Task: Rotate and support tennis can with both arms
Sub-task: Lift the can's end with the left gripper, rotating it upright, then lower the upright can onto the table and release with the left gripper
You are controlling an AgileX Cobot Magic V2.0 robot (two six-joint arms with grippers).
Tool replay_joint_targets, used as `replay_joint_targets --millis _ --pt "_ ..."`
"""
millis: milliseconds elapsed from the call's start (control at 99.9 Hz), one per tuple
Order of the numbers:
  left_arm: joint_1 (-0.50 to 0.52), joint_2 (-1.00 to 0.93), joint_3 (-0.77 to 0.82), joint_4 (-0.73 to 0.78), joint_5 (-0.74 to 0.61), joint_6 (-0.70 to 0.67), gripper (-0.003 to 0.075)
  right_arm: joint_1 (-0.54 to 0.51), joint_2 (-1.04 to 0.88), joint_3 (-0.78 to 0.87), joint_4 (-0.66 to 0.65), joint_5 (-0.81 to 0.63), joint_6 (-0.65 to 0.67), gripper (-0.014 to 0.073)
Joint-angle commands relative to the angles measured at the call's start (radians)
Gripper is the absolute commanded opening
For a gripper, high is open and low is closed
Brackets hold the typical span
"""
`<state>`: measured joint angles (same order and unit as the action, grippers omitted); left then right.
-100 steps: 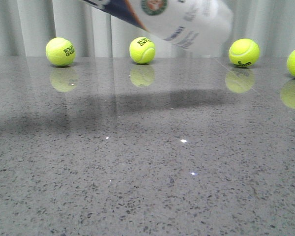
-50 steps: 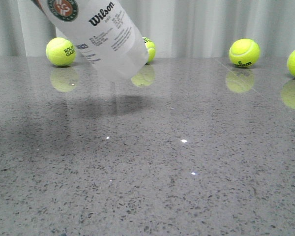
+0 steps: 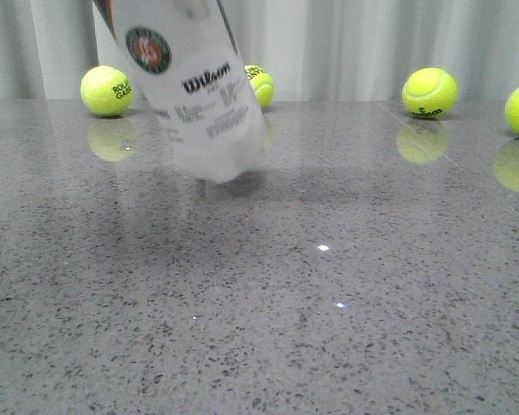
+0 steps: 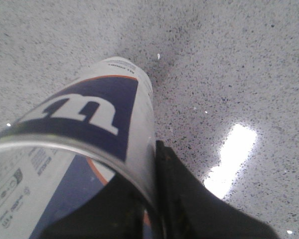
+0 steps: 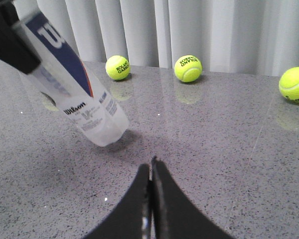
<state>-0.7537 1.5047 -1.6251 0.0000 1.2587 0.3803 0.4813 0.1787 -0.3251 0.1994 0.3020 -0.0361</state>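
The tennis can [image 3: 195,95] hangs tilted over the grey speckled worktop [image 3: 329,311], its closed lower end close above the surface, near the back-left part. The left gripper [image 4: 154,219] grasps the can's upper part, one of its black fingers [image 4: 189,204] pressed against the can's wall beside the silver rim. The right gripper [image 5: 150,172] is apart from the can, low over the worktop, its fingers clenched together on nothing. Yellow-green tennis balls [image 3: 429,92] line the worktop's far edge before a pale curtain [image 3: 363,43].
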Motion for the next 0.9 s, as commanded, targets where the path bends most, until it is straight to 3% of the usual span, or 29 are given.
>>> replay_joint_targets --millis 0,170,260,380,530,600,890 --pt "-0.007 -0.014 -0.033 0.0 0.02 -0.013 -0.0018 -0.002 0.009 -0.025 -0.002 -0.08 0.0 -0.0069" --pt "-0.007 -0.009 -0.036 0.0 0.02 -0.013 -0.0015 -0.002 0.009 -0.025 -0.002 -0.08 0.0 -0.0069" --pt "-0.001 -0.009 -0.044 0.0 0.02 -0.013 0.0034 -0.002 0.009 -0.025 -0.002 -0.08 0.0 -0.0069" --pt "-0.001 -0.009 -0.076 -0.013 0.014 -0.013 0.0197 -0.002 0.009 -0.025 -0.002 -0.08 0.0 -0.0069" --pt "-0.001 -0.006 -0.113 -0.013 -0.014 -0.013 0.0489 -0.002 0.009 -0.025 -0.002 -0.08 0.0 -0.0069" --pt "-0.001 0.008 -0.13 -0.013 -0.017 -0.013 0.0566 -0.002 0.009 -0.025 -0.002 -0.08 0.0 -0.0069" --pt "-0.001 0.107 -0.235 -0.055 -0.022 -0.013 0.0566 -0.002 0.009 -0.025 -0.002 -0.08 0.0 -0.0069"
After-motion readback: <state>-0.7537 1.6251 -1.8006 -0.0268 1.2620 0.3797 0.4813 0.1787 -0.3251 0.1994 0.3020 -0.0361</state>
